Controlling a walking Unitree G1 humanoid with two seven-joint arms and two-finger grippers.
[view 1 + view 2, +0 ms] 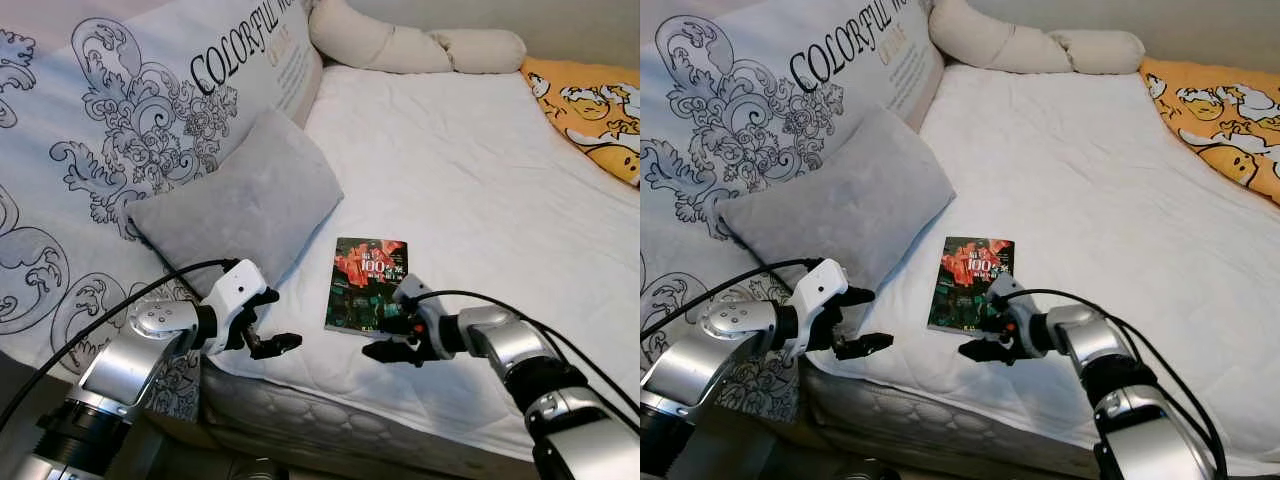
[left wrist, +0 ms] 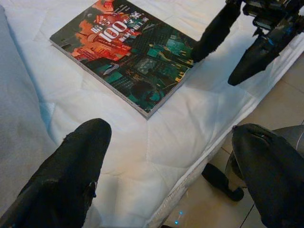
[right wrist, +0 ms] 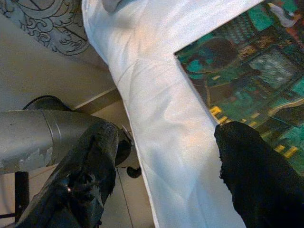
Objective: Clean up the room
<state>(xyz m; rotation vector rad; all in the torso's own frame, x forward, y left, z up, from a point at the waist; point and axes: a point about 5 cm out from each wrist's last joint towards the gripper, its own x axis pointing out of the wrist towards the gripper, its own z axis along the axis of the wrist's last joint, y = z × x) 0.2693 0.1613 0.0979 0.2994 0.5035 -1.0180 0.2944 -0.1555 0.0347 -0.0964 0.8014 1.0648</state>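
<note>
Black right gripper overlaps book corner.

Book: dark cover, red-teal art, closed, flat on white mattress near front edge.

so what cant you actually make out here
- Book: small title text unreadable in the left eye view; its near corner is hidden behind the right gripper.
- Yellow pillow: cut off by the frame's right edge.
- Floor items below the mattress: left wrist view, too dark and cut off.
</note>
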